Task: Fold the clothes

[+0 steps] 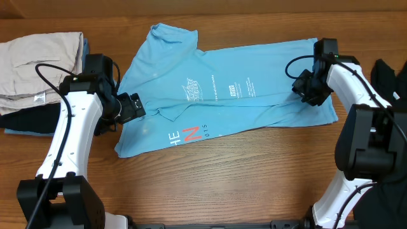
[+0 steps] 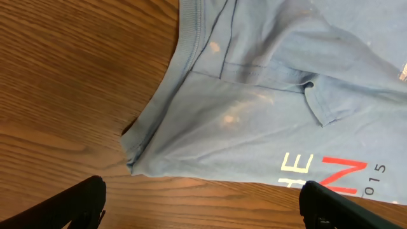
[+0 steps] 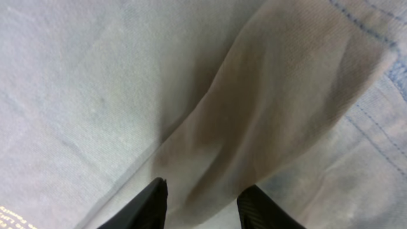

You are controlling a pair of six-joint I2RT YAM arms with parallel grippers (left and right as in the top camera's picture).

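Observation:
The light blue T-shirt (image 1: 254, 102) lies spread across the table's middle, its upper left part folded over and white and red lettering (image 1: 191, 135) near its front edge. My left gripper (image 1: 130, 108) is open and empty above the shirt's left edge. In the left wrist view its fingers (image 2: 200, 203) frame the wood below the shirt's hem (image 2: 267, 114). My right gripper (image 1: 310, 89) is on the shirt's right end. In the right wrist view its fingers (image 3: 202, 197) are apart, straddling a raised fold of the fabric (image 3: 286, 95).
A beige folded garment (image 1: 38, 63) lies on a dark one (image 1: 25, 117) at the far left. A black garment (image 1: 391, 76) sits at the right edge. Bare wood (image 1: 222, 172) runs along the front of the table.

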